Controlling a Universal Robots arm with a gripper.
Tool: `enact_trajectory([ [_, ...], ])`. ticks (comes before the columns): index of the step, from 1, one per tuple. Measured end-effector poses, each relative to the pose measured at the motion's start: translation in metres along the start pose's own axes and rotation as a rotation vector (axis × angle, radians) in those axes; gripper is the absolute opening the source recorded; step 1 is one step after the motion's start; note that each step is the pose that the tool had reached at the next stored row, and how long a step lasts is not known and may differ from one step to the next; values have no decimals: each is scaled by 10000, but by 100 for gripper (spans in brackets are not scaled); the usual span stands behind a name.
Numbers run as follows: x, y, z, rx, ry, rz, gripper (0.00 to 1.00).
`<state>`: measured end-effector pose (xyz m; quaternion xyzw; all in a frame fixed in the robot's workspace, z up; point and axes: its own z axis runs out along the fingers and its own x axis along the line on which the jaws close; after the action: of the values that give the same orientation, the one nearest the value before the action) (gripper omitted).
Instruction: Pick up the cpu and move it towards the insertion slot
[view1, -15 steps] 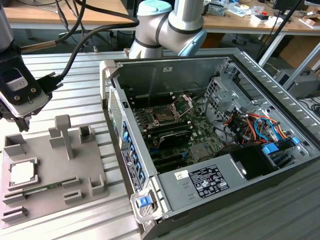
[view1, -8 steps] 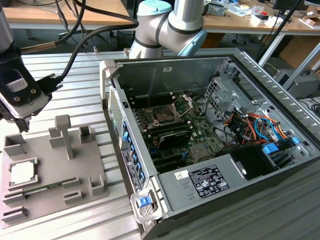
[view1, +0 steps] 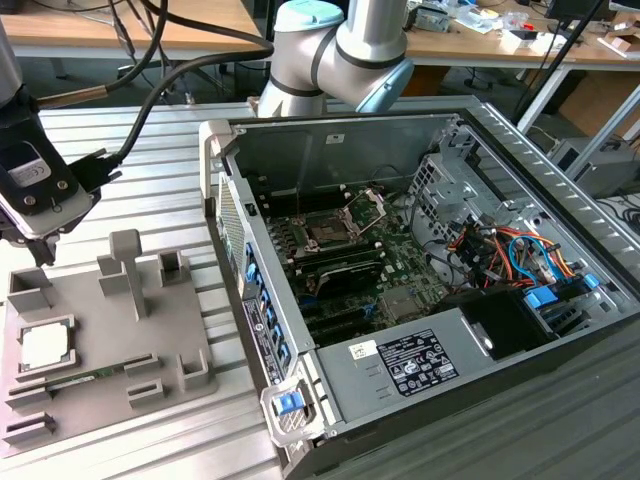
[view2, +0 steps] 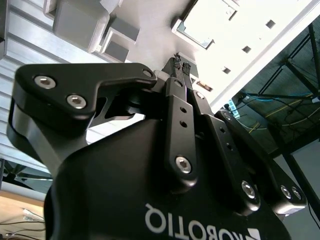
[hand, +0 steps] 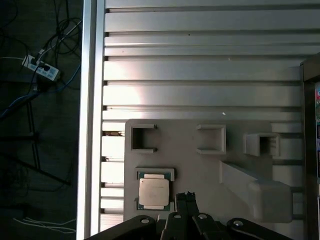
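Gripper (hand: 184, 196) fingers pressed together, holding nothing, just beside cpu (hand: 153, 191).
Risk, my guess: coming down shut and off to side, fingers might bump chip or pocket wall and miss grab.
Cpu lay flat in 1 pocket of gray tray (view1: 100, 330).
Green memory stick (view1: 90, 377) lay in another pocket.
Insertion slot (view1: 330, 228) sat inside open computer case (view1: 330, 150), well apart from cpu.

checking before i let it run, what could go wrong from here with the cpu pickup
1. The black end effector hangs with fingertips together, beside rather than over the flat square silvery cpu; descending like this might strike the chip's edge or its grey fixture tray.
2. The square dark insertion slot with its silver frame sits inside the open computer case, so a low carry could clip the case wall.
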<state>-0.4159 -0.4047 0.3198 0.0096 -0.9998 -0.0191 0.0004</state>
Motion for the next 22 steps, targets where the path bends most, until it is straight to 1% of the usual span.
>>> enact_trajectory([
  [22, 32, -2, 58, 0, 0, 0, 11],
])
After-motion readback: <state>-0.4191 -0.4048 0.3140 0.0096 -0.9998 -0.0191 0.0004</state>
